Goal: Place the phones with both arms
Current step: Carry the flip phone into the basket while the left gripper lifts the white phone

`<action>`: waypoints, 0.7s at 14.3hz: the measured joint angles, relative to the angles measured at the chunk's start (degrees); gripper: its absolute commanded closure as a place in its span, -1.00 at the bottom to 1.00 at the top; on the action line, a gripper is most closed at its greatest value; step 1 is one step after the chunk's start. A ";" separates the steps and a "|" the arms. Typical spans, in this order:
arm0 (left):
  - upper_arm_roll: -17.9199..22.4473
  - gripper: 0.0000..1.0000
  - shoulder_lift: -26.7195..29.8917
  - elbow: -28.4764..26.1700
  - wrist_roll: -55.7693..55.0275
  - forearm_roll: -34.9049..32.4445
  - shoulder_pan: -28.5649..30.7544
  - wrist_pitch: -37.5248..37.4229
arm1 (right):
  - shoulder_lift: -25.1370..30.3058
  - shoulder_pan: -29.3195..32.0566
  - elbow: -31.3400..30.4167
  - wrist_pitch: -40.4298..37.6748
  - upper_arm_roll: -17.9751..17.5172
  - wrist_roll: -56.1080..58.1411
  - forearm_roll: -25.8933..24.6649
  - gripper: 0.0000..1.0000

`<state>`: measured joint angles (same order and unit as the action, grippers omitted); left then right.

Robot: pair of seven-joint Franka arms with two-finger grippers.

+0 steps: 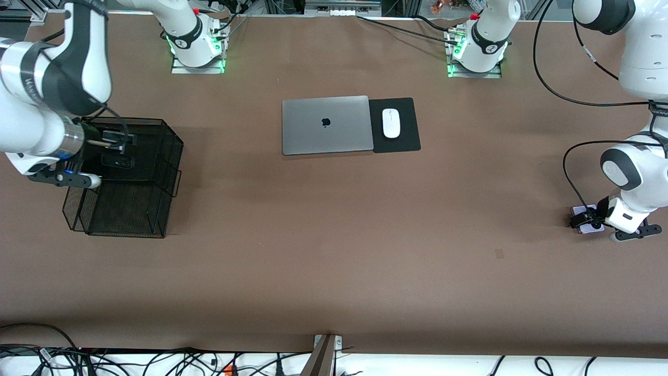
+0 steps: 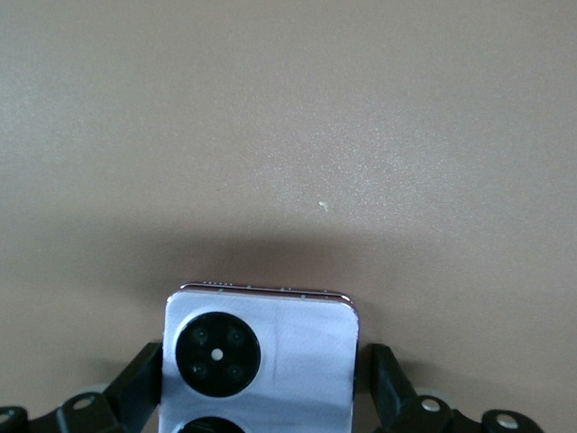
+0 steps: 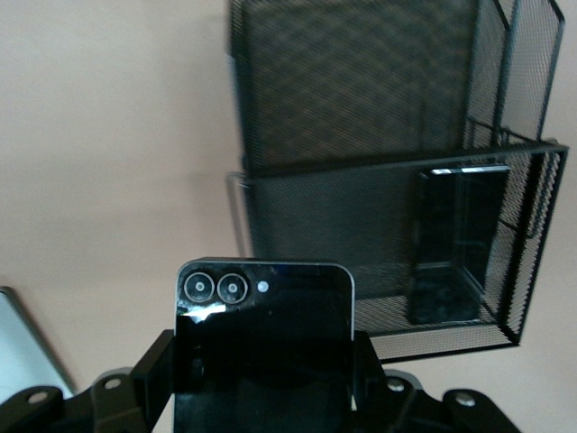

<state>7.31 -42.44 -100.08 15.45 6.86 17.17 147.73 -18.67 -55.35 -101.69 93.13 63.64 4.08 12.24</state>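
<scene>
My right gripper hangs over the black mesh basket at the right arm's end of the table. It is shut on the small squarish black phone, whose two camera lenses stick out past the right gripper. A long thin black phone lies inside the basket. At the left arm's end, the lavender-white phone lies flat on the table. My left gripper is down over it and open. In the left wrist view its fingers stand on either side of this phone.
A shut silver laptop lies mid-table toward the robots' bases. Beside it a white mouse rests on a black pad. Cables run along the table edge nearest the front camera.
</scene>
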 measured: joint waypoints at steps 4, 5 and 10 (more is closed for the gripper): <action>-0.06 -0.31 0.04 0.00 -0.41 0.00 -0.01 0.02 | -0.45 0.01 -8.25 5.26 2.67 2.74 -0.06 0.60; -0.10 -0.11 0.30 -0.01 -0.42 0.00 -0.03 -0.12 | -0.49 -0.01 -10.08 6.74 2.93 3.00 -0.06 0.60; -0.10 0.21 0.33 -0.04 -0.79 0.00 -0.02 -0.03 | -0.55 -0.01 -17.10 12.28 3.26 3.65 -0.06 0.58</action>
<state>7.21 -42.11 -100.12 14.66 6.86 17.16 147.70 -19.22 -55.37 -118.80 105.42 66.90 7.74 12.18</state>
